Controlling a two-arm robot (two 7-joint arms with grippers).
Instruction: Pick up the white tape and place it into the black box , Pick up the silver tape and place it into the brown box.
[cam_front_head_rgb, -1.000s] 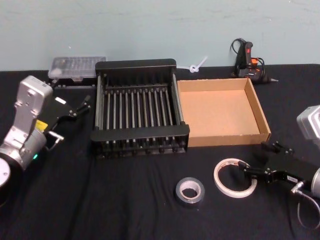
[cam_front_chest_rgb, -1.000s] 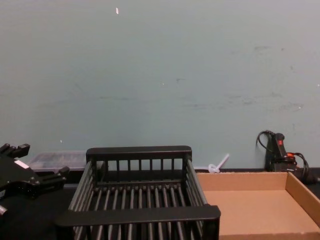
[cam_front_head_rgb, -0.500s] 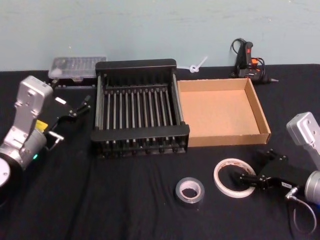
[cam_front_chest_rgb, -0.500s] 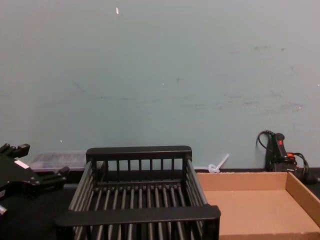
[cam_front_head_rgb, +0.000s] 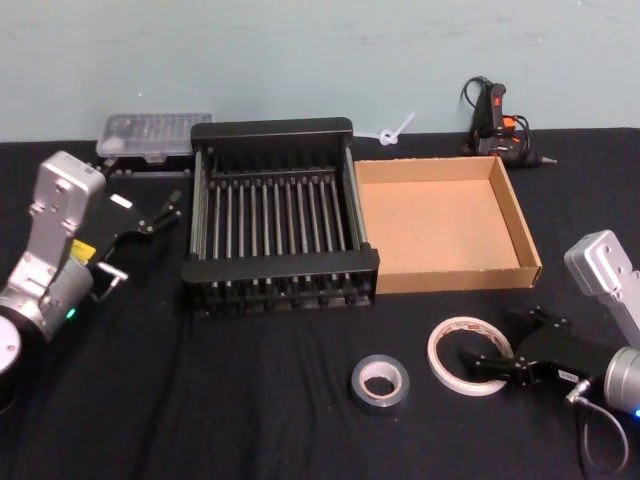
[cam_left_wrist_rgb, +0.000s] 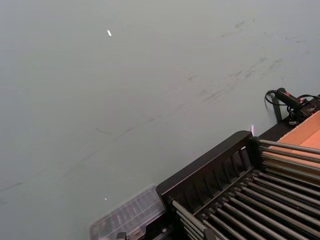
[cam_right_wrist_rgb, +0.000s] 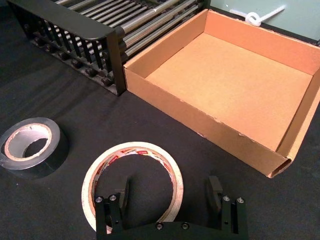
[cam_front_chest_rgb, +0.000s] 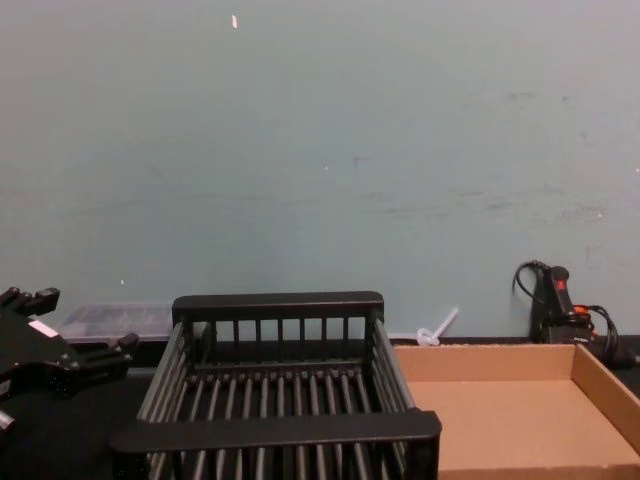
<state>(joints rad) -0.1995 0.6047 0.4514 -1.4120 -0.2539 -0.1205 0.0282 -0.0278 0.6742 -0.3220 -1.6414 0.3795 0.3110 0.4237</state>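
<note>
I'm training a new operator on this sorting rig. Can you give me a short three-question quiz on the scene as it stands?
1. True or false: the white tape lies inside the black box.
2. Which is nearer the brown box: white tape or silver tape?
3. Multiple choice: the right gripper is A) shut on the silver tape, B) open at the white tape, C) over the black box.

Key: 1 false; 2 white tape; 3 B.

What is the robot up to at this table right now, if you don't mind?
The right gripper, jaws open, is at the white tape, one jaw inside the ring and one outside. The silver tape lies beside it. The black box and brown box hold nothing. The left gripper waits left of the black box.
</note>
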